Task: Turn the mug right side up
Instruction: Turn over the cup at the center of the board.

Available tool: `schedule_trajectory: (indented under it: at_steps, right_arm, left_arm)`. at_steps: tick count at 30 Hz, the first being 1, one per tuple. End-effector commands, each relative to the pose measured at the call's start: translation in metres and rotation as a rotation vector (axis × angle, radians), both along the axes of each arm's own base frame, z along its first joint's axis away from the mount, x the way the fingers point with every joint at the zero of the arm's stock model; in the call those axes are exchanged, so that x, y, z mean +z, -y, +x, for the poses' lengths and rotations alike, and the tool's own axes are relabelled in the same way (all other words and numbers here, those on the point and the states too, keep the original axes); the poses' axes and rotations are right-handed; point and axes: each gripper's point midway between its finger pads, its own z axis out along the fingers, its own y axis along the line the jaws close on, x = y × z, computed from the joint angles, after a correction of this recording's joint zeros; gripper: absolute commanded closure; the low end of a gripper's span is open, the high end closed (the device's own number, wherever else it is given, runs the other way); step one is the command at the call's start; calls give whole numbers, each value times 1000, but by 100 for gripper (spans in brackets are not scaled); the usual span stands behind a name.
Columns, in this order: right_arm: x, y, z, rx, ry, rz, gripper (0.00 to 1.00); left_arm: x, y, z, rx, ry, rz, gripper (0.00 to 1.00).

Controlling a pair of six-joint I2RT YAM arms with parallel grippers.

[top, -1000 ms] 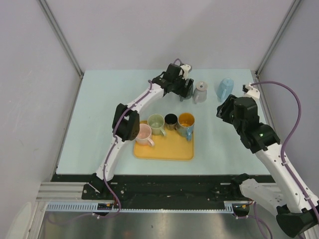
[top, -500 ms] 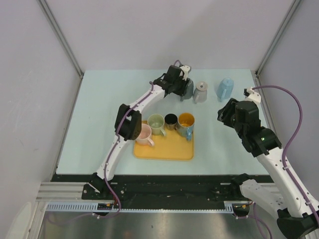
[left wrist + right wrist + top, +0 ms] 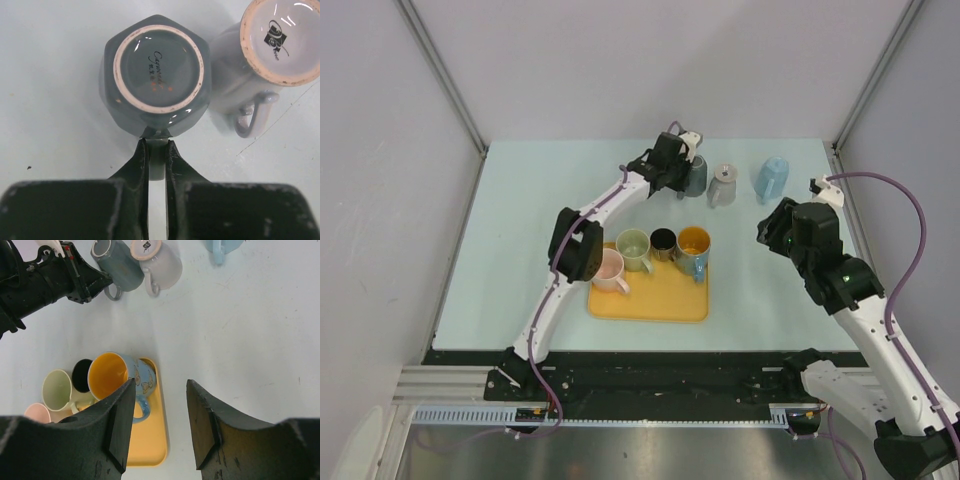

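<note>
The left gripper [image 3: 156, 146] has its fingers [image 3: 142, 157] pinched on the handle of the upside-down grey-blue mug [image 3: 157, 67], in the upper centre of the wrist frame. Its base bears cursive script too small to read. At upper right, an inverted pale grey mug [image 3: 280, 40] shows a black square logo. The right gripper [image 3: 160, 425] is partly open, holding nothing.

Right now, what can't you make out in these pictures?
Left wrist view: handle of the dark grey mug, mostly covered by the left gripper.
Right wrist view: light blue mug cut off by the top edge; pink mug partly behind the right gripper.
</note>
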Motion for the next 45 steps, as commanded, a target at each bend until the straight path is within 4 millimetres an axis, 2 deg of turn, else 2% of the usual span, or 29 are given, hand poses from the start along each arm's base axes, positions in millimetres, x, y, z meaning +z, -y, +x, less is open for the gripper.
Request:
schedule_trajectory:
  at_steps: [1,2,4,10,12,14,15,16,17,20,22,26,29,32,45]
  right_arm:
    - [-2,-4,5,8,7,21,50]
    - [-1,-5,5,11,13,29,50]
    - [-4,-7,7,16,6,33,50]
    - [-2,-10,9,21,16,41,51]
    - [-2,-10,9,22,17,43,51]
    - [-3,-11,9,25,15,43,51]
    - [-4,-11,9,26,15,44,51]
    - [-4,-12,9,31,16,44,51]
    - [-5,-12,9,33,14,44,51]
    - [-6,-13,10,37,13,47,51]
    - [-5,-14,10,40,17,50,51]
    - [-6,-13,10,37,13,43,51]
    - [-7,-13,10,35,11,42,51]
    - [-9,-13,12,34,4,40,51]
    - [-20,-14,14,32,-21,34,51]
  left_arm:
    - [29,-30,4,59,43,32,96]
    - [38,-35,3,64,52,34,98]
    - [28,-45,-3,75,31,63,99]
    - [34,-64,-19,94,11,90,100]
    - [27,-76,-24,131,-4,122,100]
    - [31,-82,-29,144,-5,125,100]
    - [24,-87,-33,151,-22,140,98]
    - [24,-89,-35,155,-24,143,94]
    - [19,-92,-37,159,-34,151,82]
    - [16,-96,-37,167,-48,144,59]
    - [15,-96,-37,162,-57,135,51]
    - [21,-95,-31,153,-46,120,45]
    - [26,-94,-25,148,-32,110,44]
    - [32,-82,-25,89,-34,74,45]
    - [20,-64,-27,14,-80,45,47]
